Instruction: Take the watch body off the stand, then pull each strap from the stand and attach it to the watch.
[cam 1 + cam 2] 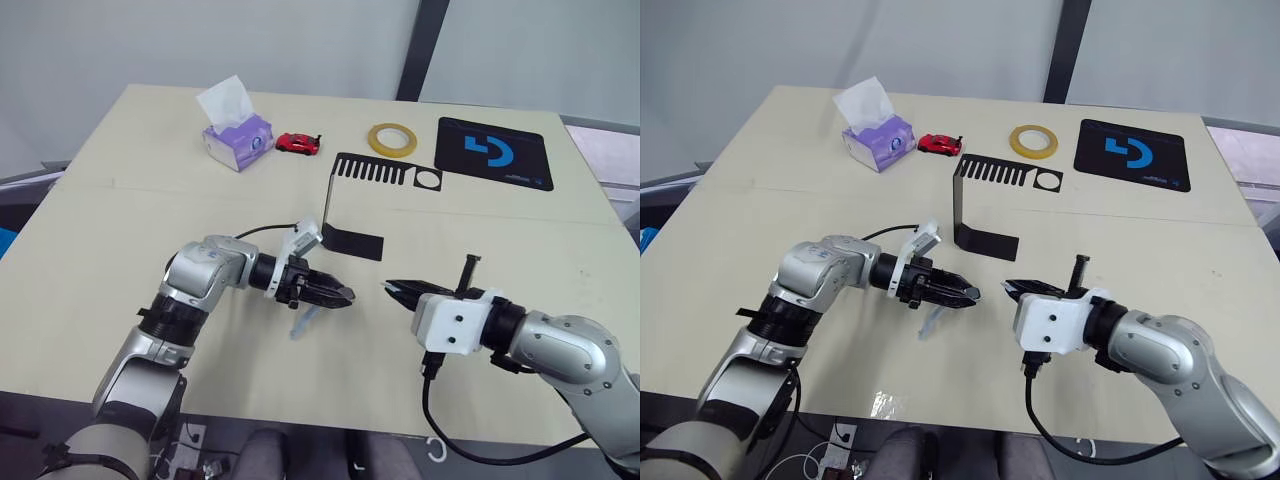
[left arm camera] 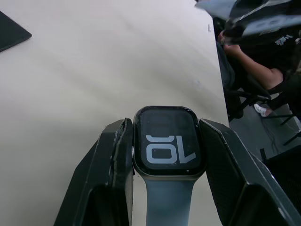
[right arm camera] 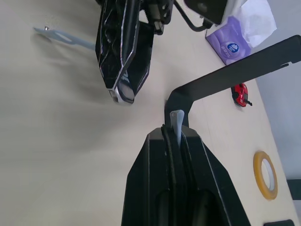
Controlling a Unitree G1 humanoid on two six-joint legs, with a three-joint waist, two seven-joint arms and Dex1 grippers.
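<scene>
Showing white "10", watch body clamped in left pincer; right pincer pinching strap.

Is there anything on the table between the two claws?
Nothing: in the left eye view, just bare table between the left gripper, shut on the watch body, and the right gripper.

A pale beige table is carrying the black stand near its middle. Along the far edge, left to right, are sitting a purple tissue box, red toy car, yellow tape roll and black mat.
</scene>
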